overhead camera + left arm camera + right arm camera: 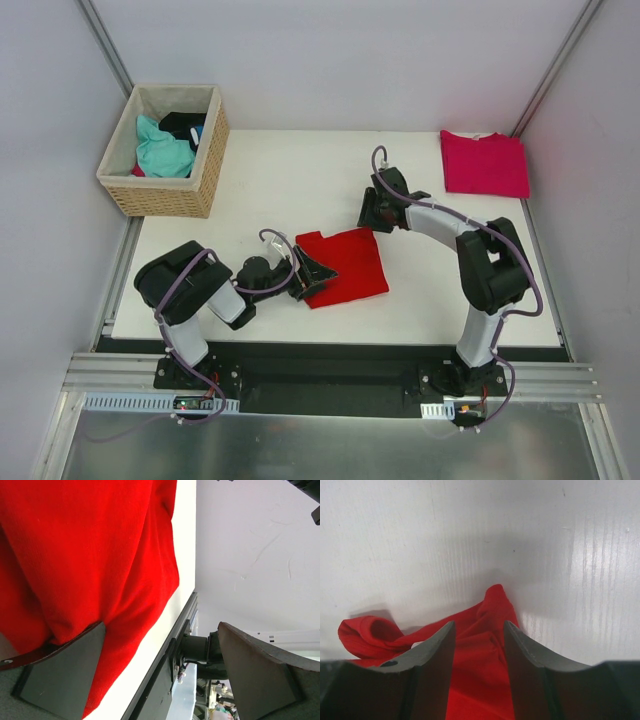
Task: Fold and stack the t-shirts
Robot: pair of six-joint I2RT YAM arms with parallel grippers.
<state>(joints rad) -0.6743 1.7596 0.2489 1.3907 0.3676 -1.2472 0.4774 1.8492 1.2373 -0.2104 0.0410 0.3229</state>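
In the middle of the white table [250, 190] lies the red shirt [350, 262], folded into a rough square with its edges slanted to the table's sides. Both arms reach in to it from opposite corners.

The left gripper [310, 277] lies low at the shirt's left edge, pointing toward the cloth. Its jaws stand wide apart. In the left wrist view one finger [65, 680] sits right at the red cloth, which drapes down onto its upper edge. The other finger [255, 675] is well clear of the cloth, raised above it. Nothing is pinched between them.

The right gripper [479, 626] is down at the shirt's far right corner. Its jaws are set at a narrow gap, astride a raised ridge of red cloth that rumples up into a small peak just ahead of the fingertips. A loose loop of the same cloth bulges out to the left of them. Whether the fingers actually pinch that ridge, I cannot tell.

The pink shirt [485, 165] lies folded flat at the far right corner of the table, well apart from the red one and both arms.

A wicker basket [160, 197] stands at the far left corner, holding a teal cloth [160, 150] and something black [182, 122].
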